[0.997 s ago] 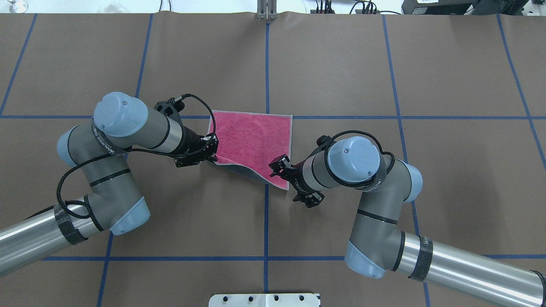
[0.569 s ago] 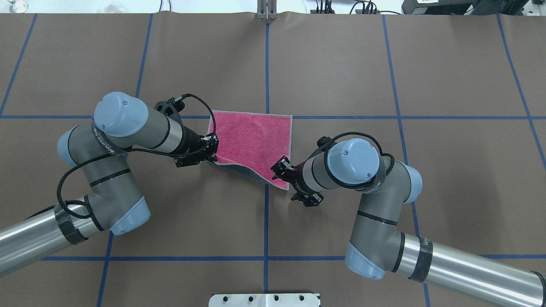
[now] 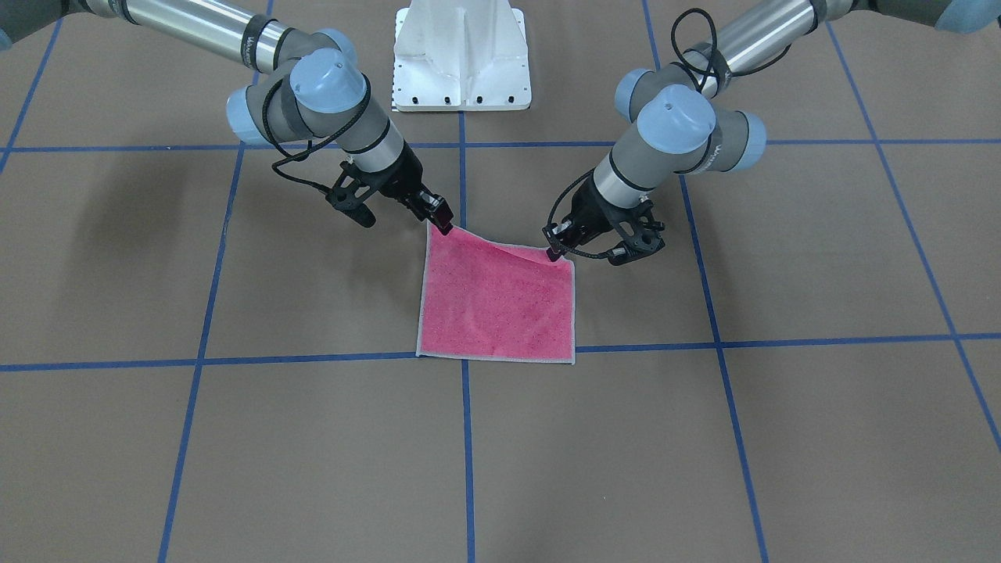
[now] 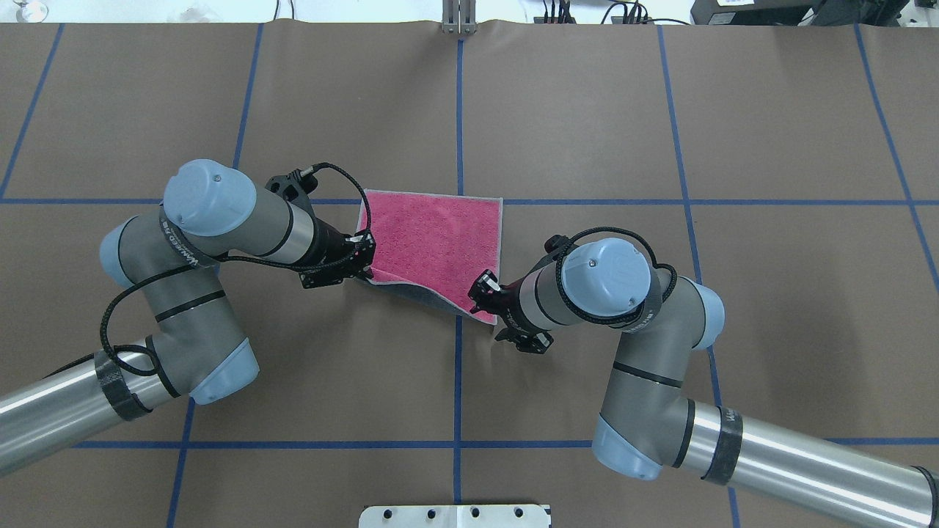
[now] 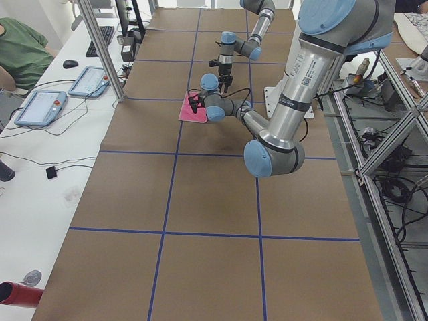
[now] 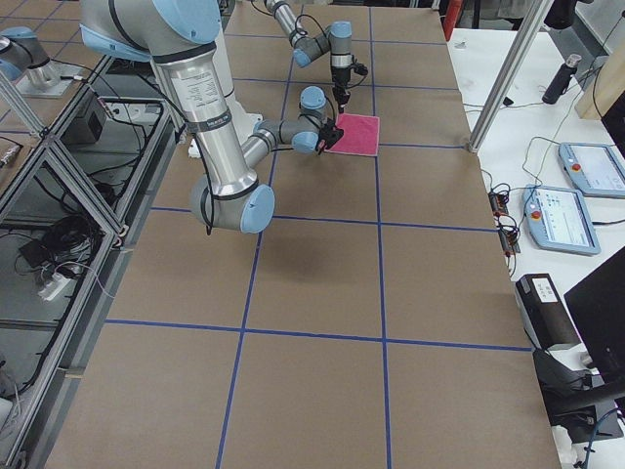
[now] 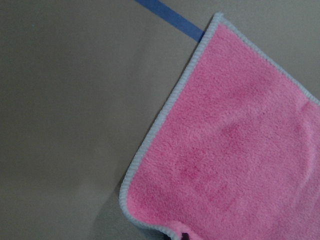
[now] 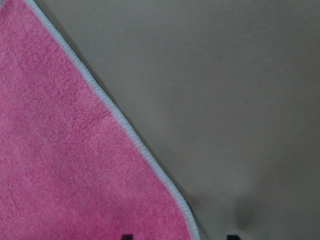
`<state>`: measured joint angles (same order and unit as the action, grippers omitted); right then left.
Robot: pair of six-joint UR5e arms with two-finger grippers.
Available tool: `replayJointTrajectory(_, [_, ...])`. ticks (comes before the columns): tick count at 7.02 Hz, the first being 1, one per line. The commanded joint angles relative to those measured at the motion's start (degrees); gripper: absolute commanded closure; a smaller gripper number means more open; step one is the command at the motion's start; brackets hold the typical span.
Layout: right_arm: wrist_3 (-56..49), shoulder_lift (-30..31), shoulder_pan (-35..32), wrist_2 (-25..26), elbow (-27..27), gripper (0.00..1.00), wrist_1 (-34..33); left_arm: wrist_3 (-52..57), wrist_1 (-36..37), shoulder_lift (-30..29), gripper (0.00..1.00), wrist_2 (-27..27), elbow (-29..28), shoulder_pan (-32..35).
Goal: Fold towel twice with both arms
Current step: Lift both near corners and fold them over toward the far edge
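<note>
Fingers of the left black two-finger gripper (image 3: 553, 252) are pinching one corner of the pink terry towel (image 3: 500, 305) (grey underside showing) on the brown table (image 3: 782, 438) while the right gripper (image 3: 444, 227), fingers spread, is straddling another for folding.

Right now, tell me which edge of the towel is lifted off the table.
The towel edge nearest the robot, between the left gripper and right gripper: raised, grey underside showing, while the far edge lies flat.

I get open table (image 4: 587, 110) past far edge of towel (image 4: 433, 238) and out both sides, near side crowded, left gripper (image 4: 363, 258) and right gripper (image 4: 484, 295) at its near corners, bulky arms (image 4: 220, 220) behind, base plate (image 4: 455, 515) further back
</note>
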<state>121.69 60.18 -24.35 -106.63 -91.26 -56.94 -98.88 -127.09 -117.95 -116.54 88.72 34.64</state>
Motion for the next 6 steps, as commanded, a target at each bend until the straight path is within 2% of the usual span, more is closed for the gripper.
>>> replayJointTrajectory(1, [-0.3,0.0,0.0,-0.2,-0.1,1.00,0.1,0.0,0.0,-0.1,1.00,-0.1,0.0,0.0])
replayJointTrajectory(6, [-2.2,-0.2,-3.4,0.1,-0.2,1.00,0.1,0.0,0.0,-0.2,1.00,-0.2,0.1,0.6])
